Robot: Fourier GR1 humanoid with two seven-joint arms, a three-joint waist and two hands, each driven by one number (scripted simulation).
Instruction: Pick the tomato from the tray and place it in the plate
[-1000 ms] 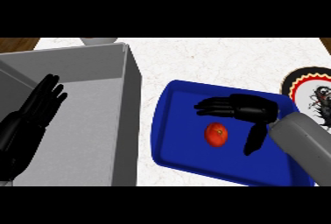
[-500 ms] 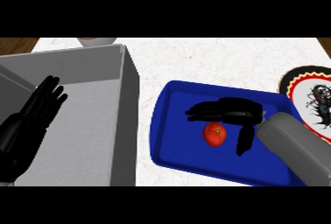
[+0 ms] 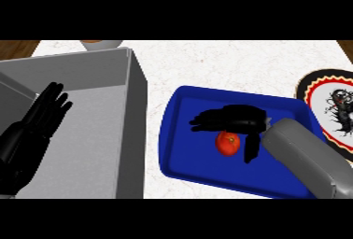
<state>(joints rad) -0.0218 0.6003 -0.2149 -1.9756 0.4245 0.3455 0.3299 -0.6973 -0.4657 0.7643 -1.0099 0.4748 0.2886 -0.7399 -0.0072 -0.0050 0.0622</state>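
With the right hand [image 3: 234, 122] open over the small red tomato [image 3: 228, 143] in the blue tray [image 3: 180, 154], fingers should wrap it squarely before lifting.

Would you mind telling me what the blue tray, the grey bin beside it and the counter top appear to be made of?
The blue tray looks like moulded plastic: uniform saturated colour, rounded corners, raised rim with a slight sheen. The grey bin could be plastic or painted metal: flat matte grey walls, no texture to decide it. The counter top resembles polished marble or a laminate copying it: white with faint reddish veins.
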